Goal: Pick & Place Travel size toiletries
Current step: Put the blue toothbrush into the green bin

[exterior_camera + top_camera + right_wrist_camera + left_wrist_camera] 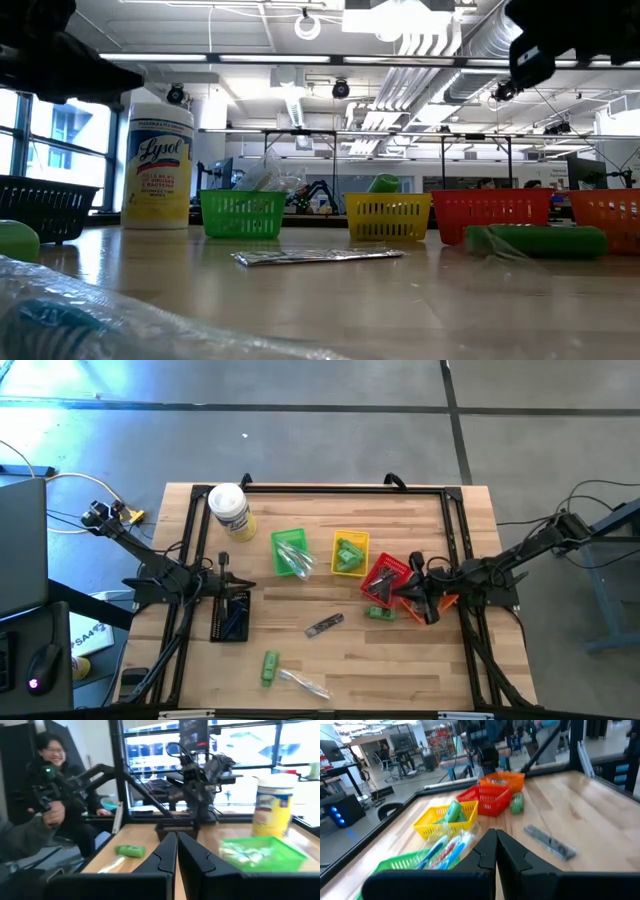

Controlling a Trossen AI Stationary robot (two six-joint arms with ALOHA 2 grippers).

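Toiletries were partly sorted and partly loose on the counter (400,660). Some sat already in the green basket (291,552), the yellow basket (350,552) and the red basket (384,577). Loose ones remained: a dark grey oblong piece (324,625) near the middle, a green tube (269,667) and a clear packet (303,682) near the front edge, and a small green bottle (379,613) just beside the red basket.

The left tool (222,568) hung over the black basket (231,615), its fingers closed and holding nothing. The right tool (416,568) hung near the red and orange baskets (443,600), also closed and empty.

The grey piece lay between both arms, its long axis slanted across the counter; I judge neither arm clearly nearer. The green bottle lay just toward the front from the right tool, so the right arm seemed the natural one for it. The tube and packet lay nearer the left arm.
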